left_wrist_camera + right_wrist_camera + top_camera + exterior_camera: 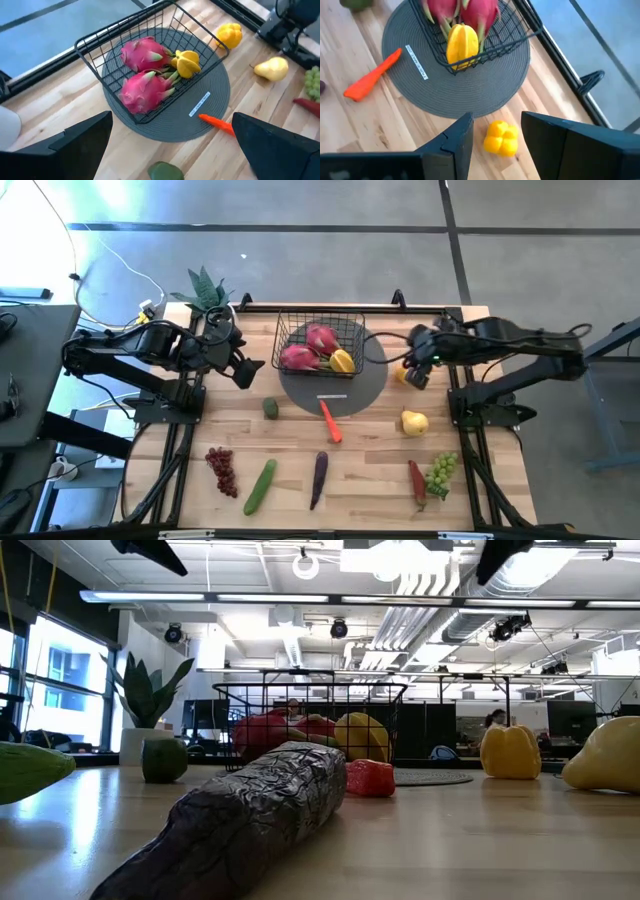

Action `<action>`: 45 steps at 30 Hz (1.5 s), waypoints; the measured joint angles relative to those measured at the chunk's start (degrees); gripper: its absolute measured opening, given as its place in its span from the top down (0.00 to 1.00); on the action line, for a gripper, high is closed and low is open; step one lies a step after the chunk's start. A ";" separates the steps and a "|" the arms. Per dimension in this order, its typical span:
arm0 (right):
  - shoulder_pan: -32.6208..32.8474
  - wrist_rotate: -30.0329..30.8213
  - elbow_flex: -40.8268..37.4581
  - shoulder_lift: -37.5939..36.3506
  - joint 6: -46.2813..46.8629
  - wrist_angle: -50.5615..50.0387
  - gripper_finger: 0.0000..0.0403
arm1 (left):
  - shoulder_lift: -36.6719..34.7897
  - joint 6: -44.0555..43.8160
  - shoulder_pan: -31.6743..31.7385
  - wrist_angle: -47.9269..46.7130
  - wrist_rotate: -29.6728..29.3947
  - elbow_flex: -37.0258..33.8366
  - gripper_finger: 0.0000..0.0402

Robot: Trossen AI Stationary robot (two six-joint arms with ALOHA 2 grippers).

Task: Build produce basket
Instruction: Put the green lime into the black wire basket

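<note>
Your right end effector, fingers partly apart and holding nothing, hangs right over the yellow pepper at center right of the surface, just right of the basket.

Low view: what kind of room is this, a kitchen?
Probably not; it looks like an office or lab. Exposed ceiling pipes, strip lights and rows of dark monitors stand behind the wooden table.
</note>
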 joint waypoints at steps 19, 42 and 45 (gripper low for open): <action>0.00 0.48 -4.91 -8.43 1.00 2.97 0.52 | 9.06 -16.47 -2.35 -0.76 7.08 -0.02 0.00; 0.00 0.79 -4.91 -8.39 4.58 2.99 0.44 | 24.77 -44.00 -3.42 -8.98 13.52 -0.02 0.00; 0.00 0.81 -4.91 -8.39 4.12 3.03 0.44 | 26.50 -48.24 -4.27 -8.92 13.21 -0.02 0.00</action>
